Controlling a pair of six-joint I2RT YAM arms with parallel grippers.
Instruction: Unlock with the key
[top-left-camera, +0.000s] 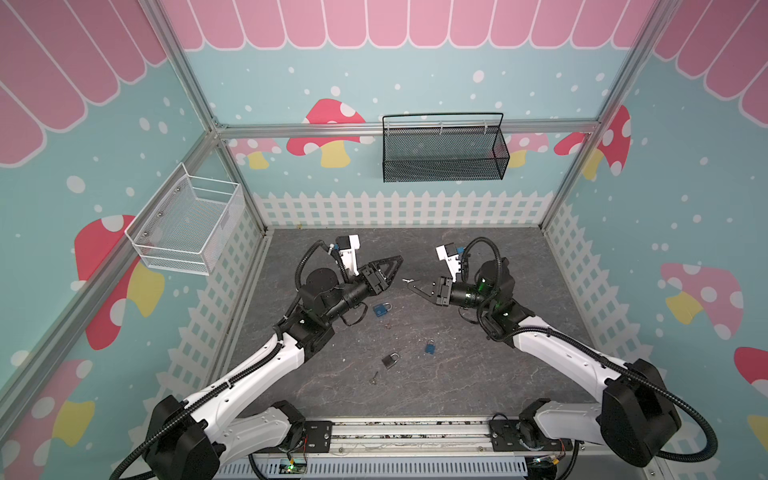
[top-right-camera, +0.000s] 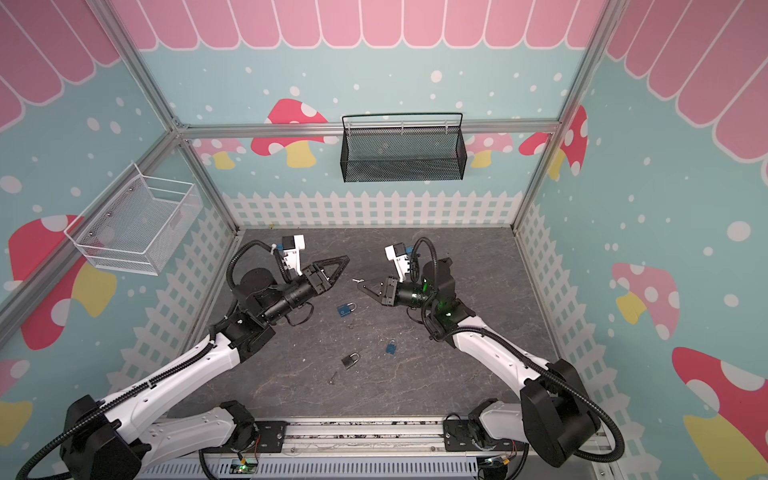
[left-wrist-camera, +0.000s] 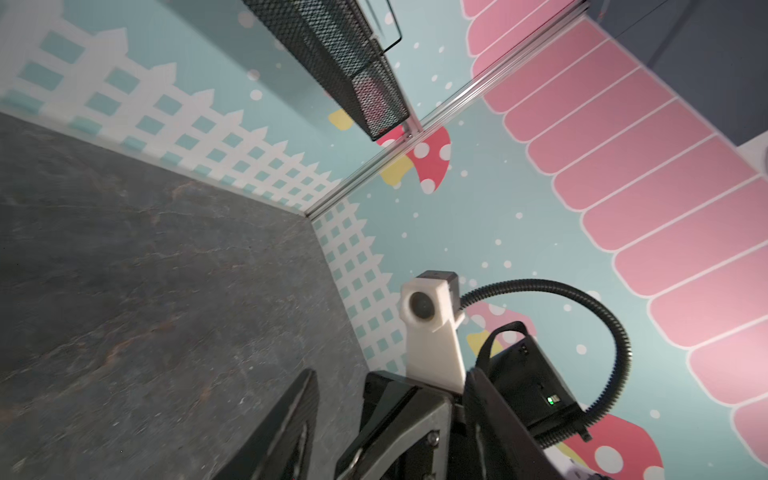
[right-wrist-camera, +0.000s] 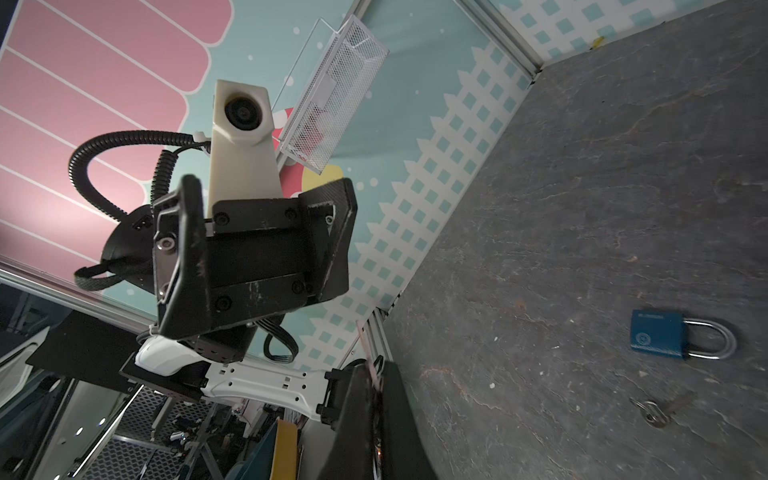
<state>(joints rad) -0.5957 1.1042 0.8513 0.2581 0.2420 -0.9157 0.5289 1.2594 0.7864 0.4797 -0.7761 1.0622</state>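
1. Fingers of the right gripper (top-left-camera: 413, 286) are pressed together on the key (top-left-camera: 406, 281), which juts from their tips above the middle of the tabletop (top-left-camera: 498, 374).
2. Left gripper (top-left-camera: 396, 273) fingers stand spread and empty, near the key.
3. The nearest blue padlock (top-left-camera: 381, 309) lies loose on the tabletop, below and between both grippers.
4. Hazard: the pinch covers little of the key, so side load at insertion would likely twist or drop it.
5. Hazard: an unheld padlock would slide when pushed. Secure it with the left gripper first.
6. Hazard: the grippers face each other closely, so contact is possible.
7. Clearance: walls are well apart and bare tabletop lies beyond the grippers. A second blue padlock (top-left-camera: 430, 347), grey padlock (top-left-camera: 390, 360) and spare key (top-left-camera: 375, 377) lie toward the robot base.
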